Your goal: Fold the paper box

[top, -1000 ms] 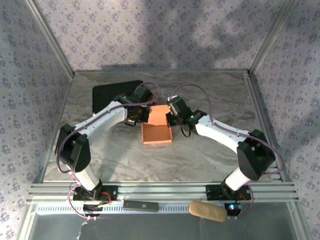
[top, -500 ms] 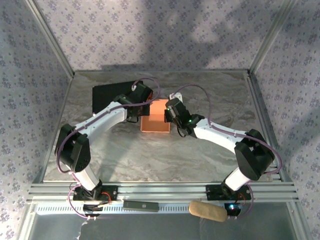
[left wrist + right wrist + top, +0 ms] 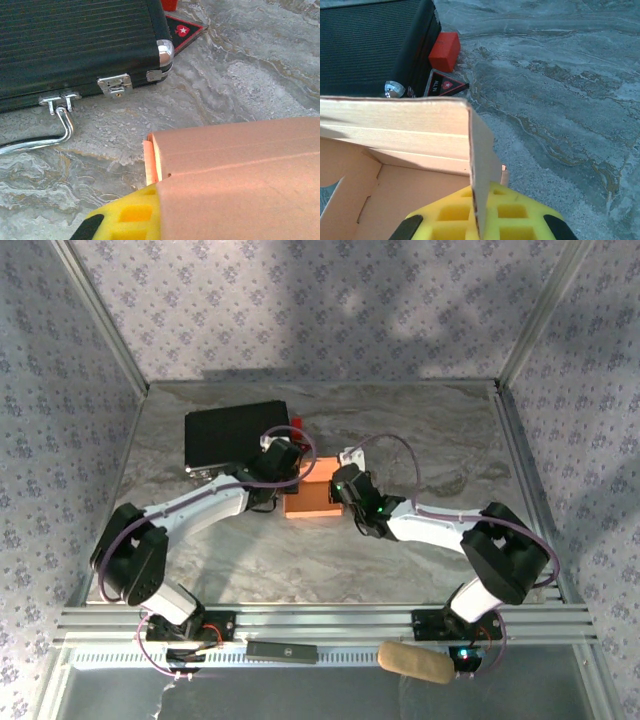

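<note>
At six o'clock the right gripper (image 3: 477, 222) pinches an upright wall of the open paper box (image 3: 395, 150), which spreads toward eight, while a black case (image 3: 370, 45), a red block (image 3: 445, 50) and a triangular card (image 3: 445, 86) sit near eleven on the marbled table (image 3: 560, 100).

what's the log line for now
phase: folding | paper box: open-topped, walls up | left pincer: shut on its wall | right pincer: shut on its wall

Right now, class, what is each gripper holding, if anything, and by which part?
Both hold the paper box: the left gripper pinches its left side wall, the right gripper its right side wall, over the top edge.
</note>
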`<state>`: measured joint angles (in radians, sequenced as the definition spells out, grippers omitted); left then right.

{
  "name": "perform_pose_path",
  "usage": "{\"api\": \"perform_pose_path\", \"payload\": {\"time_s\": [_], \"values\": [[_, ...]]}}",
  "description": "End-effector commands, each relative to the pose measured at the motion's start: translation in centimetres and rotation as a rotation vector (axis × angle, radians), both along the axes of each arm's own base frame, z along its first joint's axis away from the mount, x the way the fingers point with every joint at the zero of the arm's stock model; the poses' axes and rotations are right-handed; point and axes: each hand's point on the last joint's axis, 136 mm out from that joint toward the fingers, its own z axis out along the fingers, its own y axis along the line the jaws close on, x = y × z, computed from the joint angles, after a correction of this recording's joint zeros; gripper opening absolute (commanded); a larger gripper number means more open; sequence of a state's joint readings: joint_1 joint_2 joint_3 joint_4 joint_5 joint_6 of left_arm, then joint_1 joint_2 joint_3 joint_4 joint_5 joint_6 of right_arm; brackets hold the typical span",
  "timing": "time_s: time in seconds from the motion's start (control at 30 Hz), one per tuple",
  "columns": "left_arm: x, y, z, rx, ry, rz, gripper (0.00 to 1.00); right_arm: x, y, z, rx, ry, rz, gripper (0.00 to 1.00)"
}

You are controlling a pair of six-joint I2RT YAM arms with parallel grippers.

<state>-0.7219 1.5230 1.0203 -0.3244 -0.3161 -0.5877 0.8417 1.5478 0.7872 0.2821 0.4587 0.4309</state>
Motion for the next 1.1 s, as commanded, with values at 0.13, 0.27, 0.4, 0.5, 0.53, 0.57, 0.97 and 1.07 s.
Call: {"api": "perform_pose_path", "payload": {"time_s": [0.13,0.27,0.4,0.5,0.53,0.57,0.97,1.07], "values": [[-0.8,-2.6,2.0,-0.150,-0.125,-0.041,0.00,-1.8,1.5,1.0,0.042,-0.066,0.045,0.00],[-1.8,-2.8,1.6,-0.146,-0.163,-0.058,0.00,-2.5,1.3,0.7,0.025,-0.071,0.052,0.00],[-2.8,-2.8,1.0,-0.121,-0.198,-0.072,0.00,-3.2,1.2,0.4,-0.003,-0.079,0.049,0.00],[-3.6,-2.3,0.4,-0.096,-0.215,-0.074,0.00,-3.9,1.3,0.2,-0.039,-0.096,0.051,0.00],[-3.8,-2.2,0.2,-0.096,-0.217,-0.078,0.00,-4.1,1.3,0.2,-0.045,-0.100,0.052,0.00],[-4.0,-2.0,0.0,-0.093,-0.224,-0.080,0.00,-4.3,1.3,0.0,-0.053,-0.104,0.052,0.00],[-5.5,-1.1,-2.2,-0.037,-0.274,-0.080,0.00,-5.7,-0.2,-1.6,-0.060,-0.107,0.034,0.11],[-5.8,-0.9,-2.6,-0.032,-0.276,-0.069,0.00,-6.0,-0.1,-1.8,-0.057,-0.098,0.043,0.14]]}}
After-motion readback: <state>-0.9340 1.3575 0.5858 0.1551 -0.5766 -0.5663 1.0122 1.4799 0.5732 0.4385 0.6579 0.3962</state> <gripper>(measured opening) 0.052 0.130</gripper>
